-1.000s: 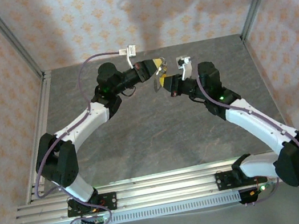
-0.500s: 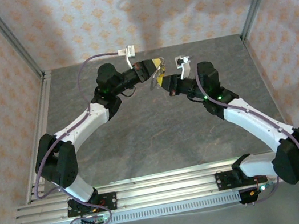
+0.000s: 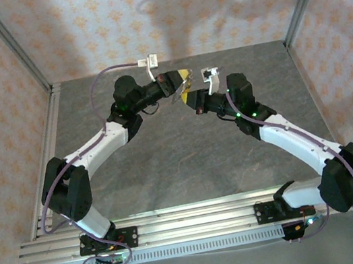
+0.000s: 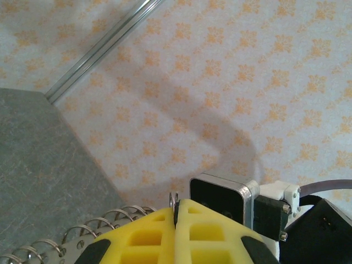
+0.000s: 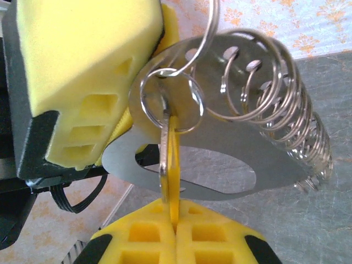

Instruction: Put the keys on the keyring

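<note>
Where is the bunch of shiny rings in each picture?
Top external: the keyring is a tiny grey bit, hard to make out, where the two yellow tips meet at the far middle of the table.
Left wrist: bottom left, rings curling out beside the yellow jaws.
Right wrist: upper right, a coil of rings on a flat metal plate, above the yellow key.
Shared landmark: the yellow left gripper, right by the rings every time.

Key: lower end hidden inside the closed right gripper. Ring coil: cut off by the bottom edge, left wrist view.
</note>
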You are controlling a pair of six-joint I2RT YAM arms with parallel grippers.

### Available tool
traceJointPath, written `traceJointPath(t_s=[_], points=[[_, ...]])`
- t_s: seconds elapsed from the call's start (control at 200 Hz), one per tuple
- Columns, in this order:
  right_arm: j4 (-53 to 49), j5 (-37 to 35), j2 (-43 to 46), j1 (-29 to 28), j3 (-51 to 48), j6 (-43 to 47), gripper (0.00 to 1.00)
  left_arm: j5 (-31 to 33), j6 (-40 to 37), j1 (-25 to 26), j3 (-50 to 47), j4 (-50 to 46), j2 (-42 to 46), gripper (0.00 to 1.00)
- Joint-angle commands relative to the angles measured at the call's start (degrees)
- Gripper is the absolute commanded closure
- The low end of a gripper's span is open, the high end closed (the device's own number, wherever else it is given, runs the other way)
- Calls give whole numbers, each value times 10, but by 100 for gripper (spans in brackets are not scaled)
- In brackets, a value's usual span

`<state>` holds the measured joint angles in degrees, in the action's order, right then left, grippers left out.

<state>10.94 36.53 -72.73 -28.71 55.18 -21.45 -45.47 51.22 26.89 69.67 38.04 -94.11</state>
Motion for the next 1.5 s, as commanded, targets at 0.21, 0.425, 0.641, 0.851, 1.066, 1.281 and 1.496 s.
traceJointPath(t_s=[0.21, 0.425, 0.641, 0.851, 1.066, 1.281, 1.496], points=[[-31, 25, 104, 65, -42, -41, 70, 32, 9, 4, -11, 74, 28, 100], [-27, -2, 153, 91, -38, -55, 67, 34, 4, 7, -13, 74, 30, 100], [37, -34, 103, 94, 8, -113, 66, 36, 2, 11, -16, 76, 31, 100], [120, -20, 20, 95, 46, -181, 66, 36, 5, 12, -19, 78, 36, 100], [186, -4, -22, 95, 47, -228, 68, 33, 9, 12, -17, 82, 40, 100], [230, 15, -37, 95, 43, -259, 72, 33, 11, 12, -14, 82, 40, 100], [244, 28, -48, 90, 44, -271, 72, 33, 13, 13, -12, 85, 35, 100]])
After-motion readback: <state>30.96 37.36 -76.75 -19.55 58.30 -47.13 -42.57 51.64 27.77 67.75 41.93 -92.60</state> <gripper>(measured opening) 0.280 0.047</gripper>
